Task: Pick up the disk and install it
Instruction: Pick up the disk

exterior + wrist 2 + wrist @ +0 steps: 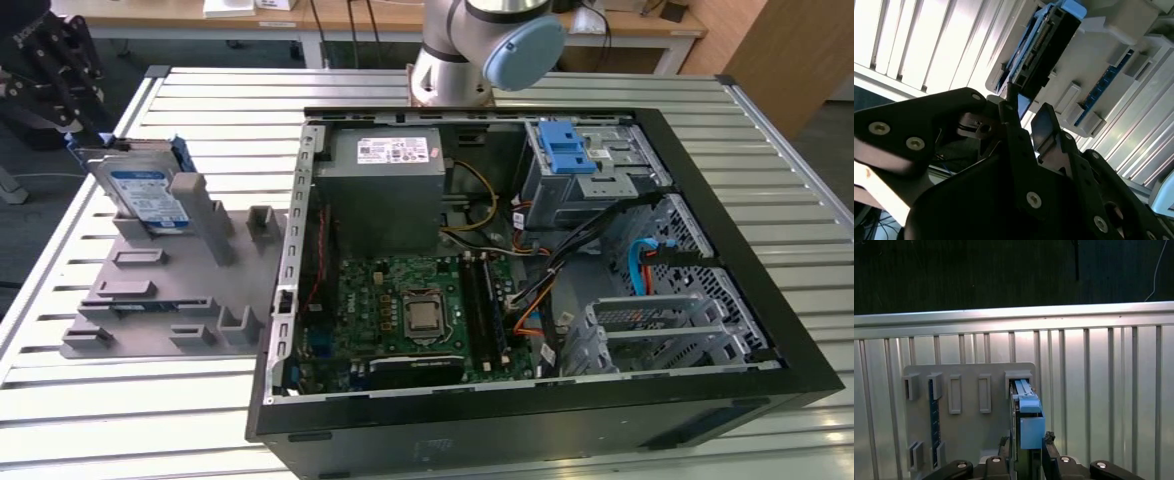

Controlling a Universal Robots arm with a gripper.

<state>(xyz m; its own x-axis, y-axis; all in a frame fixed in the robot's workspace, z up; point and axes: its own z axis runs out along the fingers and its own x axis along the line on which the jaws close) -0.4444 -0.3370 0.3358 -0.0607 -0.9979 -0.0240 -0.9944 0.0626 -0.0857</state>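
Where a slatted metal table (200, 110) spans the exterior view, a big black computer case (534, 425) lies open on it, from the centre out toward three o'clock. Its green circuit board (400, 300) faces up, with a grey power-supply box (387, 200) at twelve o'clock from the board and a grey metal cage with a blue latch (587, 175) at about two o'clock. The robot arm's silver base (474, 40) rises at twelve o'clock from the case. A flat grey holder plate (147, 300) with raised slots lies at nine o'clock from the case. The disk (140, 190) stands upright on edge in a slot at the plate's far end, at about ten o'clock from the case, label facing out and blue bracket along its edge. The black gripper (1026, 447) hangs at about eleven o'clock from the disk, just above it. In the first wrist view its fingers (1050, 447) are apart, one on each side of the disk's blue-capped upper edge; in the second wrist view a gap shows between them and the disk sits in its slot
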